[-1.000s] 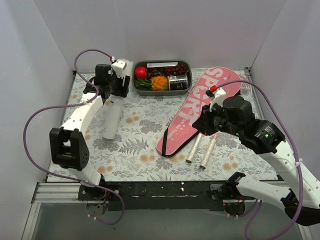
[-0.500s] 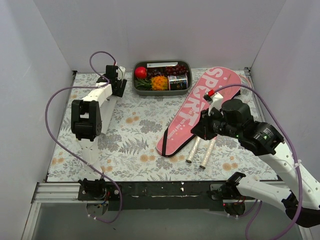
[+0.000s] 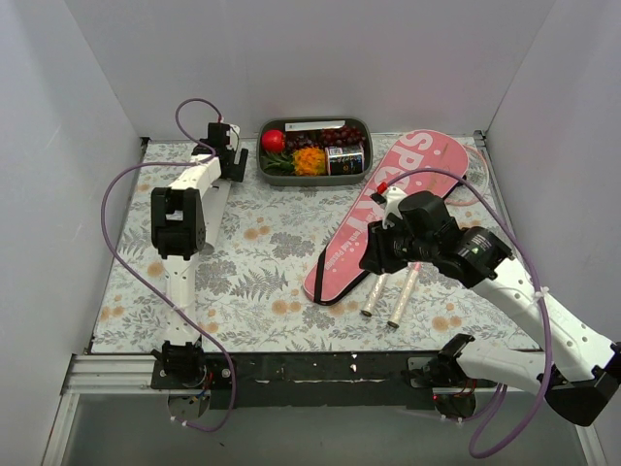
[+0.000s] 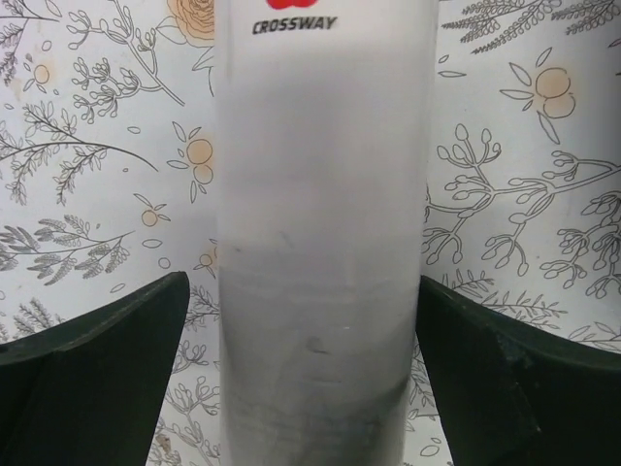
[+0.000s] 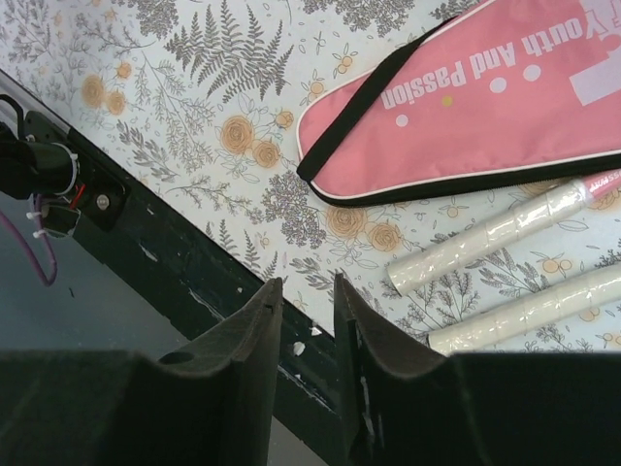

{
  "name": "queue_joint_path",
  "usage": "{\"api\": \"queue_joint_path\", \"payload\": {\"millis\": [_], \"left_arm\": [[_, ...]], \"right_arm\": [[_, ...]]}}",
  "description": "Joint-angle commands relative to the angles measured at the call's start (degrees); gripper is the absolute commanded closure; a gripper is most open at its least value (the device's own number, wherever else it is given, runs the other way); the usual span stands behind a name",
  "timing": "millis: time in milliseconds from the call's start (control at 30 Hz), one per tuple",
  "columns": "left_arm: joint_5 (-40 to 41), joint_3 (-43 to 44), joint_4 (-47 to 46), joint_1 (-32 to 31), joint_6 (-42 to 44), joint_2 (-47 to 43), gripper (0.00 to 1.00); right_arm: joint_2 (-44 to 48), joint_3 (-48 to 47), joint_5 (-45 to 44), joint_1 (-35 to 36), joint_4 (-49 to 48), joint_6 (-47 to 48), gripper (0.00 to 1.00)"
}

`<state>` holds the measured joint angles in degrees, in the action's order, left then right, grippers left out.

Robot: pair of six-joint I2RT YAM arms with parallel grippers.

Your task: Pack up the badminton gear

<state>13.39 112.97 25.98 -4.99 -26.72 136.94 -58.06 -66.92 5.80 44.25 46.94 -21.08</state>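
Observation:
The white cardboard tube (image 4: 320, 243) lies on the floral cloth between my left gripper's (image 4: 303, 291) open jaws; the right finger touches it and a gap shows on the left. In the top view the tube (image 3: 212, 209) is mostly hidden by the left arm, with the left gripper (image 3: 228, 160) at the back left. The pink bag (image 3: 388, 204) lies diagonally at the right, and also shows in the right wrist view (image 5: 466, 107). Two pale racket handles (image 3: 376, 286) (image 5: 485, 243) stick out beside it, their frames mostly hidden. My right gripper (image 3: 375, 254) (image 5: 308, 282) hovers near the bag's narrow end, nearly shut and empty.
The grey food tray (image 3: 361, 124) with a red ball (image 3: 273, 140) stands at the back middle. White walls close in the left, back and right. The black front rail (image 5: 146, 252) runs along the table's near edge.
The left arm has moved and its gripper has come down close to the table, with the tube between its open jaws. The right gripper has moved left, closer to the bag's narrow end.

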Motion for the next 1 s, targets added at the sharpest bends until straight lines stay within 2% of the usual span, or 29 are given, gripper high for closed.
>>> {"api": "queue_joint_path", "payload": {"millis": [0, 233, 333, 400, 467, 500, 533, 600, 633, 733, 833, 967], "left_arm": [[-0.9, 1.6, 1.9, 0.1, -1.1, -2.8, 0.02], [4.0, -1.6, 1.9, -1.2, 0.5, -15.9, 0.02], [5.2, 0.2, 1.7, -3.4, -0.2, -23.2, 0.02], [4.0, 1.5, 4.6, -6.1, -0.9, -26.3, 0.02], [6.1, 1.1, 6.4, -13.4, -0.3, -30.7, 0.02], [7.2, 0.6, 7.2, -16.5, 0.1, -32.2, 0.02], [7.8, 0.3, 8.4, -23.0, 0.4, -33.2, 0.02], [7.8, -0.3, 12.9, -29.3, -0.6, -33.5, 0.02], [7.4, -1.1, 13.5, -34.8, -1.3, -33.6, 0.02], [2.0, -5.2, 13.1, -43.2, -4.9, -33.0, 0.02], [-1.8, -7.9, 9.4, -47.5, -7.5, -31.2, 0.02], [-5.4, -8.6, 3.1, -48.3, -8.2, -27.1, 0.02]], "right_arm": [[-0.9, 0.1, 1.5, -0.3, -4.7, 0.3, 0.63], [-2.3, 0.1, 4.0, -0.3, -6.8, 0.3, 0.6], [-1.5, -1.3, 1.5, -0.4, -5.7, 1.6, 0.57], [-1.1, -2.0, -3.0, -0.6, -4.2, 2.4, 0.5], [-0.6, -2.2, -7.3, -1.7, -3.2, 2.7, 0.45], [-0.5, -2.3, -8.1, -2.5, -2.6, 2.8, 0.44], [-0.1, -2.0, -9.0, -4.2, -2.2, 2.2, 0.43], [0.4, -1.4, -11.9, -6.0, -1.4, 1.1, 0.43], [1.1, -0.5, -13.1, -7.8, -0.9, 0.3, 0.43], [2.7, 0.6, -19.8, -11.3, 1.8, -1.8, 0.43], [5.2, 1.8, -27.7, -13.8, 4.8, -5.8, 0.42], [10.0, 1.9, -36.0, -14.7, 10.0, -10.6, 0.39]]}}
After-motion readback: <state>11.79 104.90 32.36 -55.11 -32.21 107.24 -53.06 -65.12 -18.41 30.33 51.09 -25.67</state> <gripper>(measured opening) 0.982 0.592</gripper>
